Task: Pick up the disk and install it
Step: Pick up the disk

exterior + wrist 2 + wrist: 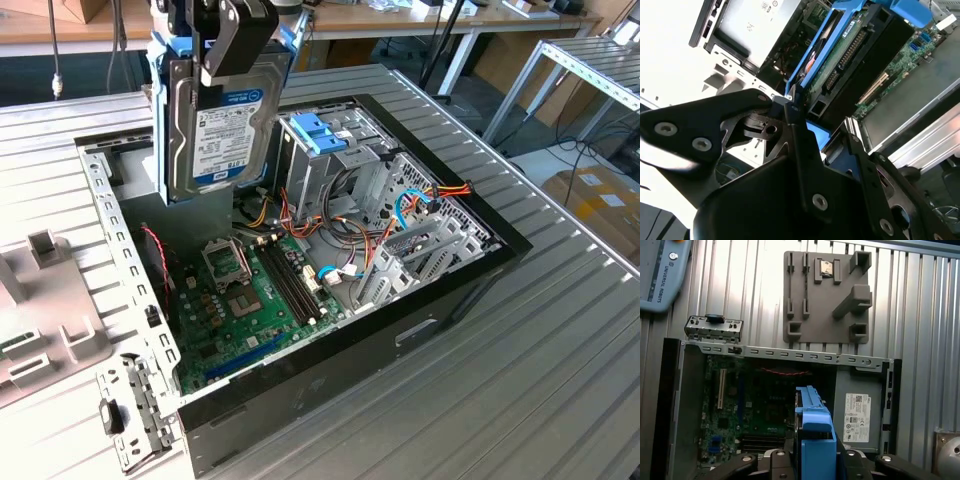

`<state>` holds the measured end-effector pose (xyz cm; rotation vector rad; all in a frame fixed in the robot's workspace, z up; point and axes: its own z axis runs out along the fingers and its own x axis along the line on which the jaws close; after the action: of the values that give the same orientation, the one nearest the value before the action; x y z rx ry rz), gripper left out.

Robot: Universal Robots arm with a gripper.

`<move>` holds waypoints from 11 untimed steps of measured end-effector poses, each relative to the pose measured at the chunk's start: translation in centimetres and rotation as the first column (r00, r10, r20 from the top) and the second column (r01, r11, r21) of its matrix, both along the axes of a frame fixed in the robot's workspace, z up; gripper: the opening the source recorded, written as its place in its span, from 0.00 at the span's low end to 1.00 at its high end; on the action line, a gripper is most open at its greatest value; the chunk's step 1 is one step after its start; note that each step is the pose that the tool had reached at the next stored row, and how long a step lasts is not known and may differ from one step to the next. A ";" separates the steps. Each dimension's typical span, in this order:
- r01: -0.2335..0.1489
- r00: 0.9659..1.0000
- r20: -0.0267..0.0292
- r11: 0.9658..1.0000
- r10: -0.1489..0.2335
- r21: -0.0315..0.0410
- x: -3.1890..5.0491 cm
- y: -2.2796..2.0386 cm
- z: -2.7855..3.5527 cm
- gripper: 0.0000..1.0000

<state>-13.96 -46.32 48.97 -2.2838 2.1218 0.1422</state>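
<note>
The gripper [212, 40] is clenched on the disk [215, 120], holding it upright in the air over the open computer case [400, 345]. Beneath it lies the green motherboard [250, 300]. Beyond the case, in the first wrist view, a grey fixture plate [827, 295] rests on the ridged metal table [920, 315].

The disk [222, 125] is dull metal with blue plastic rails (paper label) — the table [560, 330], ribbed metal.

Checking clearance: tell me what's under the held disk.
The disk hangs in the tool over the open case. Below it, the first wrist view shows motherboard and power supply; what lies straight beneath is covered by the disk.
</note>
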 end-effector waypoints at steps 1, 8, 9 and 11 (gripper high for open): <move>0.000 1.000 0.000 1.000 0.000 0.000 0.03 -0.10 0.00 0.37; 0.000 1.000 0.000 1.000 0.000 -0.002 1.19 -3.41 -0.16 0.37; 0.000 1.000 0.000 1.000 0.000 -0.002 1.23 -3.49 -0.17 0.37; 0.000 1.000 0.000 1.000 0.000 -0.002 1.29 -3.64 -0.18 0.37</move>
<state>-12.67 -49.97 48.79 -2.2850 2.1231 0.1398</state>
